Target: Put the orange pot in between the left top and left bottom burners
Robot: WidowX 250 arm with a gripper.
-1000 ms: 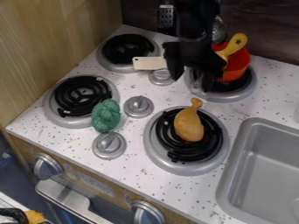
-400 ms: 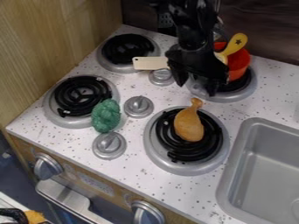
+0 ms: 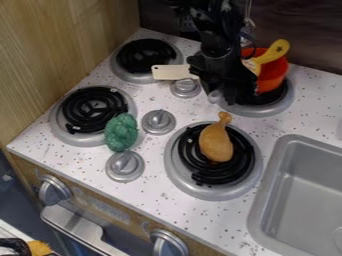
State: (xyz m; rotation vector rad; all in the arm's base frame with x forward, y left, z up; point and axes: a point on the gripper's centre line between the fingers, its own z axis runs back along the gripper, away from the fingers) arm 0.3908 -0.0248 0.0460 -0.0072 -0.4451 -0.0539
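The orange pot sits on the top right burner, with a yellow-handled utensil leaning across its rim. The black gripper hangs just to the left of the pot, over the burner's edge; whether its jaws are open or closed, I cannot tell. A toy drumstick lies on the bottom right burner, and a green toy vegetable lies at the bottom left burner's edge.
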